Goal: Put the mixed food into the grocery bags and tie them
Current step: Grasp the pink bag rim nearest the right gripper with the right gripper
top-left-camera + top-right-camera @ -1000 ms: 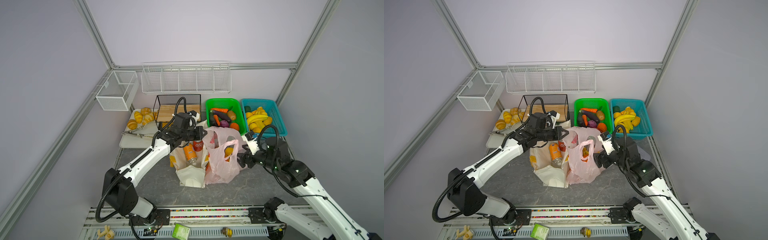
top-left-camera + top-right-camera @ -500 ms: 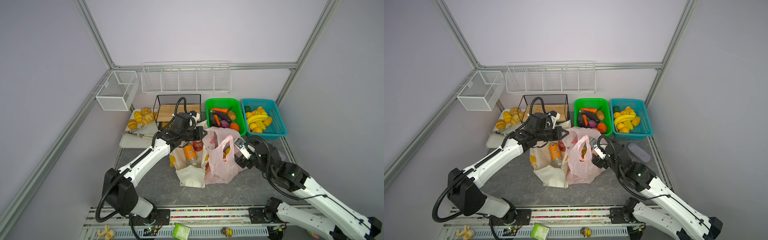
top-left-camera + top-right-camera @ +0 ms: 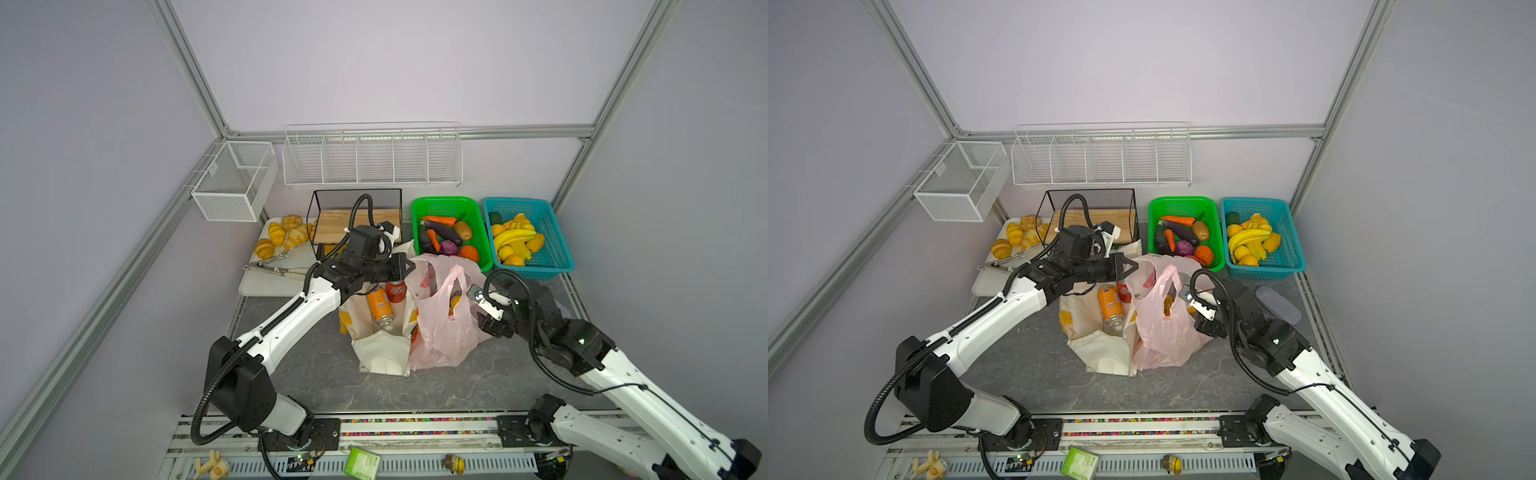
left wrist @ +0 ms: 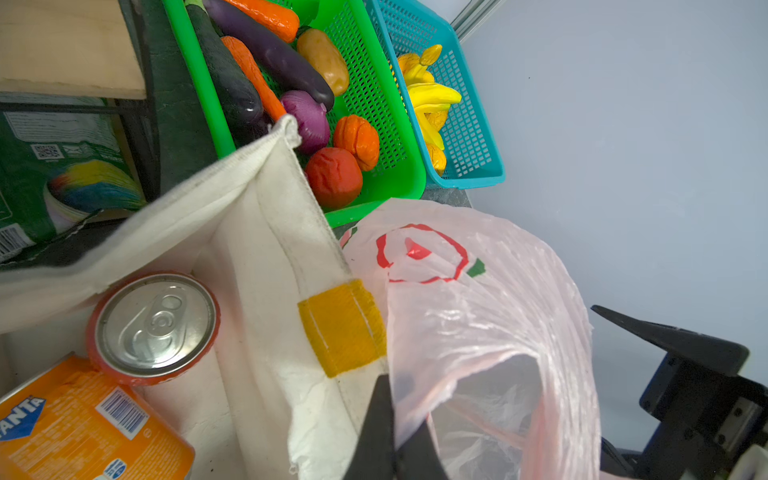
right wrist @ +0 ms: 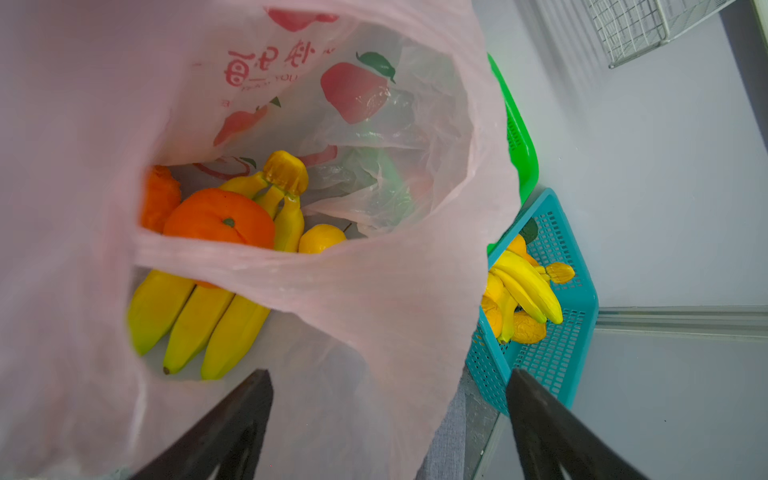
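Cans (image 3: 379, 306) stowed in tote (image 3: 380, 353), fruit (image 5: 218, 218) in pink bag (image 3: 440, 332) — both untied. Left end effector (image 3: 402, 267) pinched, prob. on pink bag's rim; right end effector (image 5: 388, 374) spread beside it.

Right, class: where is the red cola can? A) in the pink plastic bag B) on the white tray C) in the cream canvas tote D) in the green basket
C: the red cola can stands upright inside the cream canvas tote, beside the orange soda can.

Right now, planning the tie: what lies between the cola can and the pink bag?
The canvas tote's wall with its yellow patch, between cola can and pink bag, in the left wrist view.
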You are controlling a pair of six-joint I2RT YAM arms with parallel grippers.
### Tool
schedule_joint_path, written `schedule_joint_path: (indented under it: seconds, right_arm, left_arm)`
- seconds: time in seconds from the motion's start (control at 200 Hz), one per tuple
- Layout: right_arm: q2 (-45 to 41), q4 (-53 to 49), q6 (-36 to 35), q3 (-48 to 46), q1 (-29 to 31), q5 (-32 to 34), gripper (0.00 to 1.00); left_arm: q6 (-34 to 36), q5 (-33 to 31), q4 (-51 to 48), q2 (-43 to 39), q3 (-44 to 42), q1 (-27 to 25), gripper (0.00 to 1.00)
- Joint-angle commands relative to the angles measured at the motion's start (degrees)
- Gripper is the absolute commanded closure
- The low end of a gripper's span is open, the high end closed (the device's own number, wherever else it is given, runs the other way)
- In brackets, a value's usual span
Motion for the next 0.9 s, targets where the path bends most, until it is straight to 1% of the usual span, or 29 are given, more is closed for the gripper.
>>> schedule_joint_path:
  seconds: [0.0, 0.075, 0.215, 0.27, 0.42, 0.47, 0.56, 0.605, 0.735, 0.81, 0.895]
  right_arm:
    - [2.38, 3.5, -1.64, 0.31, -0.9, -1.99, 0.1]
    - [4.14, 10.24, -1.43, -0.81, -1.04, -3.45, 0.09]
    - [5.86, 23.91, -5.26, -5.55, -1.2, -9.09, 0.08]
    - [6.1, 27.17, -4.99, -6.26, -1.41, -10.57, 0.06]
    - [4.7, 34.52, -3.84, -8.47, -2.94, -18.16, 0.0]
    - [4.5, 36.61, -2.67, -9.0, -3.85, -20.64, 0.05]
    - [4.15, 42.23, 0.88, -10.54, -5.03, -23.9, 0.16]
    - [3.97, 44.62, 3.02, -11.08, -6.0, -26.62, 0.22]
    - [4.9, 48.39, 11.28, -11.31, -8.58, -32.33, 0.46]
    - [6.03, 47.25, 15.94, -10.76, -9.52, -33.06, 0.59]
    - [6.03, 44.68, 21.85, -9.73, -10.6, -31.37, 0.67]
  left_arm:
    - [0.03, 0.77, 0.55, -1.11, 0.41, -0.2, 1.0]
    - [-0.15, 1.05, 0.61, -0.9, 0.32, -0.23, 1.0]
    - [-0.15, 0.84, 0.66, -1.16, 0.05, -0.2, 1.0]
    - [-0.14, 0.64, 0.61, -1.25, 0.05, -0.2, 1.0]
    - [0.11, 0.47, 0.43, -0.95, 0.22, -0.2, 1.0]
    - [0.13, 0.47, 0.39, -0.84, 0.4, -0.25, 1.0]
    - [0.2, 0.3, 0.16, -0.55, 0.5, -0.2, 1.0]
    - [0.26, 0.07, -0.03, -0.55, 0.58, -0.18, 1.0]
    - [0.55, -0.76, -0.49, -0.55, 1.01, -0.15, 1.0]
    - [0.79, -1.27, -0.87, -0.64, 1.45, -0.11, 1.0]
    - [2.12, -2.24, -2.74, -1.27, 2.4, -0.03, 0.85]
